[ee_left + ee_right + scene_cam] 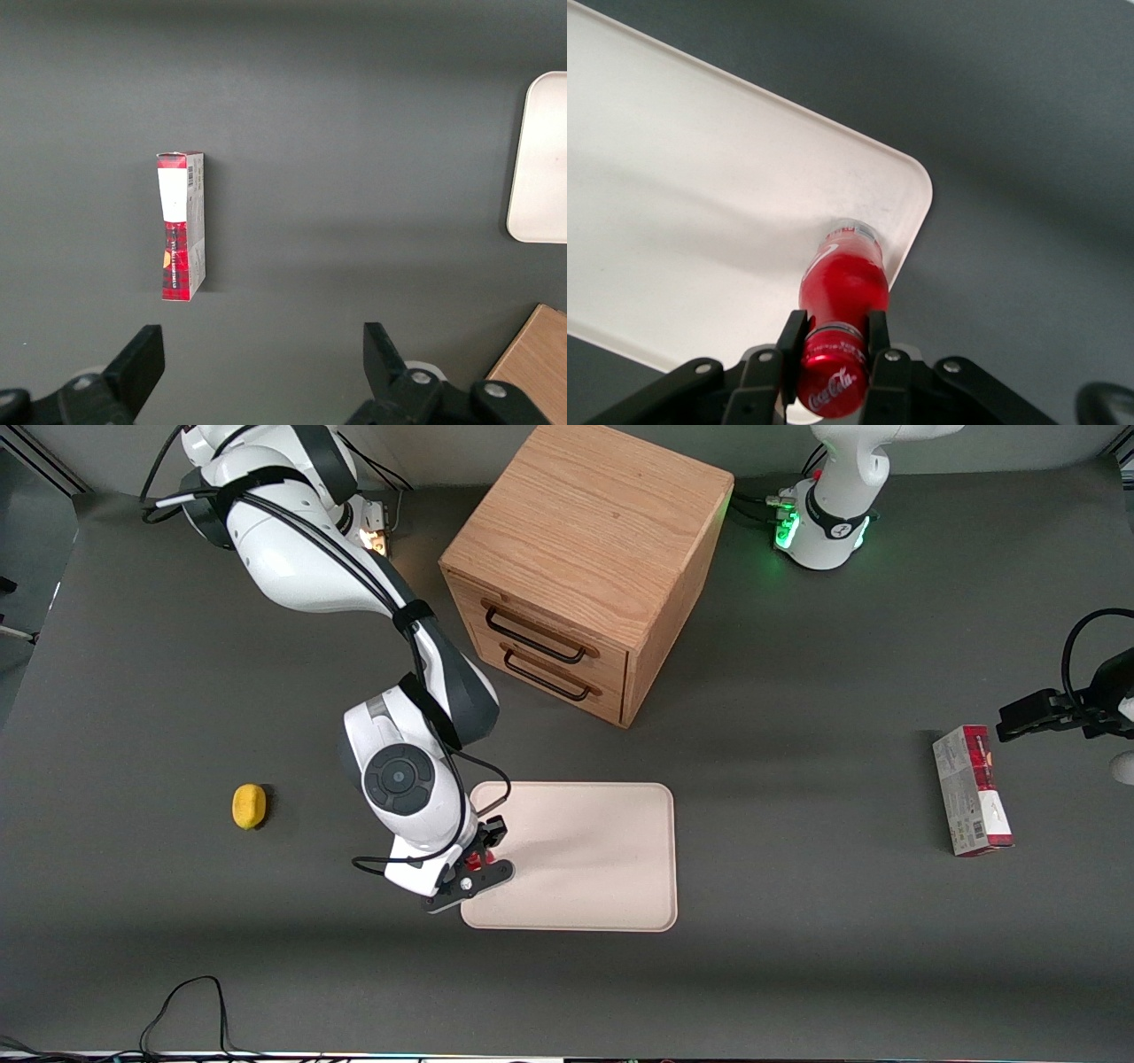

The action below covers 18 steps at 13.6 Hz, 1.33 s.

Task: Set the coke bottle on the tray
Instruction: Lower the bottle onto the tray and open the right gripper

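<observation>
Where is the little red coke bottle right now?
The coke bottle stands on the tray, at its corner nearest the working arm, gripped at the neck by the gripper.

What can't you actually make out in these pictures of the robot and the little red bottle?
- Front view: the coke bottle is mostly hidden by the gripper.
- Right wrist view: whether the bottle's base touches the tray or hangs just above it; the far end of the tray is cut off.
- Left wrist view: small print on the carton is unreadable.
</observation>
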### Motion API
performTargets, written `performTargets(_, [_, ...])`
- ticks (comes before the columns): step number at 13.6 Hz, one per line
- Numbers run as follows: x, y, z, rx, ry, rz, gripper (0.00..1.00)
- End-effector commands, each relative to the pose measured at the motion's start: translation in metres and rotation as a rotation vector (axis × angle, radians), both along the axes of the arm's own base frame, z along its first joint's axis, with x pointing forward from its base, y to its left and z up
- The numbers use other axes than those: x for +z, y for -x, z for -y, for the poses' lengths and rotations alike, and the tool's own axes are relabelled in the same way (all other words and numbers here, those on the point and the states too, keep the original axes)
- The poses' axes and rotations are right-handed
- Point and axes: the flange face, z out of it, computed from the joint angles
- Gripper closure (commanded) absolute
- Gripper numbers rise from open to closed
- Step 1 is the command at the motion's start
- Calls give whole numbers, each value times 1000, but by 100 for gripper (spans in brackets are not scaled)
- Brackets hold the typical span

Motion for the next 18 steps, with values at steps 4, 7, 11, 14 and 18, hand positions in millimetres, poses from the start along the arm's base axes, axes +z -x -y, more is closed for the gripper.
performTargets(4, [0, -8, -5, 0, -20, 59, 0])
performTargets(7, [23, -6, -6, -2, -28, 72, 0])
performTargets(11, [124, 16, 5, -39, -23, 64, 0])
performTargets(14, [205, 46, 24, -85, -3, 45, 0])
performTargets(18, [264, 73, 100, -172, 45, 19, 0])
